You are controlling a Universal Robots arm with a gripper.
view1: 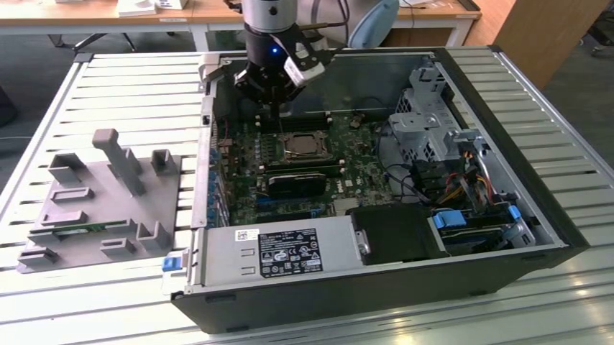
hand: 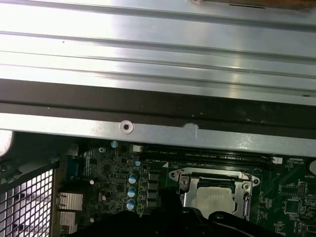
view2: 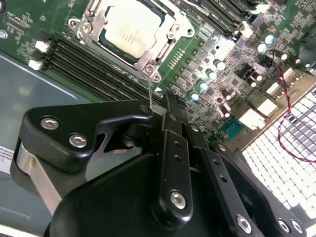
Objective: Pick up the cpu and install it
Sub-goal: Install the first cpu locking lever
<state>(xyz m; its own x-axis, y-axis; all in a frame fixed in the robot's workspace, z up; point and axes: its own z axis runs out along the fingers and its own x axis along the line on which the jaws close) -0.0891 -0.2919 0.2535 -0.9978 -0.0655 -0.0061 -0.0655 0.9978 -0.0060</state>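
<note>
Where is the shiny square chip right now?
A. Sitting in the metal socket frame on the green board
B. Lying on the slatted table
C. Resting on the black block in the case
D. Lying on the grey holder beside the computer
A. The cpu sits inside the socket frame on the motherboard, seen in both wrist views.

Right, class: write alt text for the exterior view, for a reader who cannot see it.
A robot arm's gripper hangs inside an open computer case lying on a slatted metal table, just beyond the cpu seated in its motherboard socket. A grey plastic parts holder sits at the exterior view's left.
</note>
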